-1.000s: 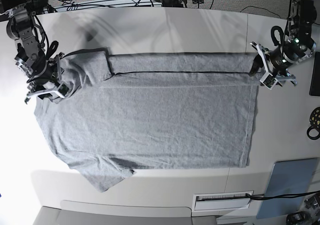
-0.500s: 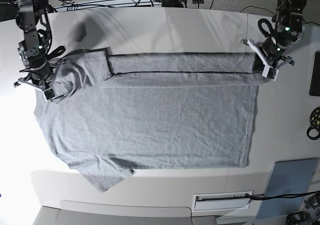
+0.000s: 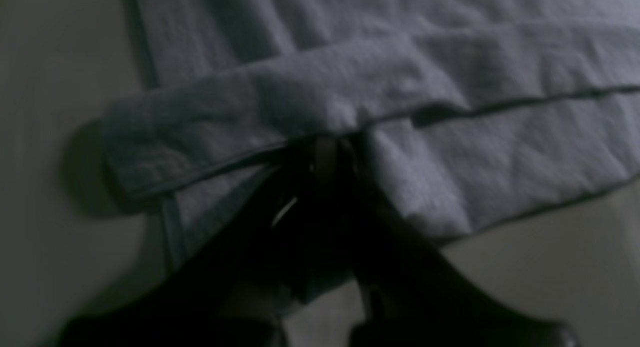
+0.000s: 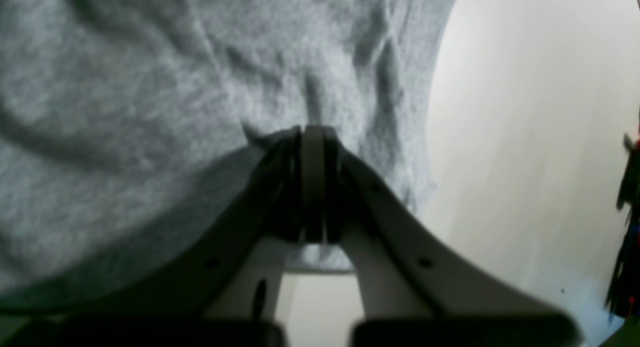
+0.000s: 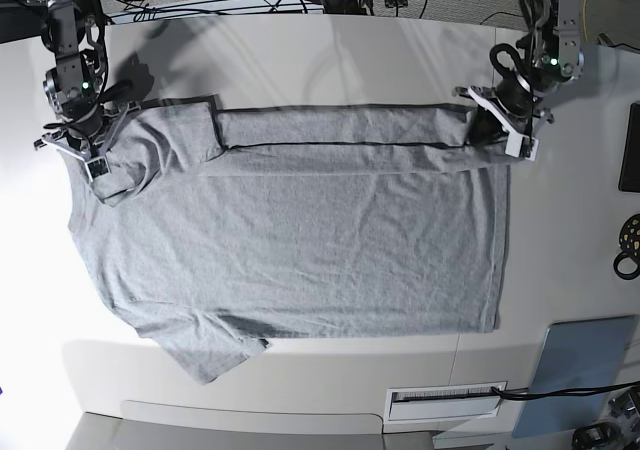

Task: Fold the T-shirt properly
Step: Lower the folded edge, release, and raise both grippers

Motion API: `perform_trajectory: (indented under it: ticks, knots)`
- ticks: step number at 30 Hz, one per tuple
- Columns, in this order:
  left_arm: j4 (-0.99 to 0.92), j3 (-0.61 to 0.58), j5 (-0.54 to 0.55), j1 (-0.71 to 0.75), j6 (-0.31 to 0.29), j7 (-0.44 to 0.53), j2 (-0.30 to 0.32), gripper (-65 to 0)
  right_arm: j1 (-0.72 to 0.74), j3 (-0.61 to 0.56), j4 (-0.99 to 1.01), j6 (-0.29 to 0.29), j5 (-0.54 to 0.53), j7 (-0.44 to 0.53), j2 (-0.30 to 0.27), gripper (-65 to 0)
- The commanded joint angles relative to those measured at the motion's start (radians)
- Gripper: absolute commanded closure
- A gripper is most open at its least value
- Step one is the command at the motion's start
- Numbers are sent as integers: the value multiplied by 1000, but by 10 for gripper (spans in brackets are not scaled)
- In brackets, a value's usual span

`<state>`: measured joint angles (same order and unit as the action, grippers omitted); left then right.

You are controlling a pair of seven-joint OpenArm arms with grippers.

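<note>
The grey T-shirt lies spread flat on the white counter, its far long edge already folded over into a narrow band. The left pincer is closed tight on the corner of that folded band at the hem end, cloth bunched right at its tips. The right pincer is likewise clamped shut on the fabric at the sleeve end, the sleeve puckered up around it. The rest of the shirt stretches out toward the near counter edge from both pincers.
</note>
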<state>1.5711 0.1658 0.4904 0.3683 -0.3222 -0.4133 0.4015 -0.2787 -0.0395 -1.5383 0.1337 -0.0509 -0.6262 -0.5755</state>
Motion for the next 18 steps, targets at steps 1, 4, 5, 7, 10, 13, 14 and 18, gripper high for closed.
perform_trajectory:
  ticks: [1, 4, 5, 7, 10, 13, 14, 18]
  knots:
    - [2, 0, -14, 25, 13, -45, 9, 0, -16, 7, -7, 13, -2, -22, -16, 0]
    - [2, 1, -15, 70, 16, -42, 12, 0, -51, 7, -7, 11, -2, -14, -18, 0]
    - [2, 1, -18, 84, 10, -42, 12, 0, -63, 7, -7, 11, -2, -10, -18, 0]
    - [2, 1, -18, 108, 8, -40, 12, 0, -85, 7, -8, 11, -2, -8, -18, 0]
    - [3, 10, -18, 142, 8, -39, 20, 0, -129, 8, -34, 7, -1, -9, -18, 0]
    - [3, 32, -18, 173, 7, -40, 35, 0, -188, 10, -97, -16, 16, -10, -18, 0]
    - [3, 44, -19, 183, 6, -40, 35, 0, -208, 10, -121, -29, 33, -10, -18, 0]
    - [3, 105, -26, 229, -75, -40, 34, 0, -288, 11, -193, -55, 78, -14, -18, 0]
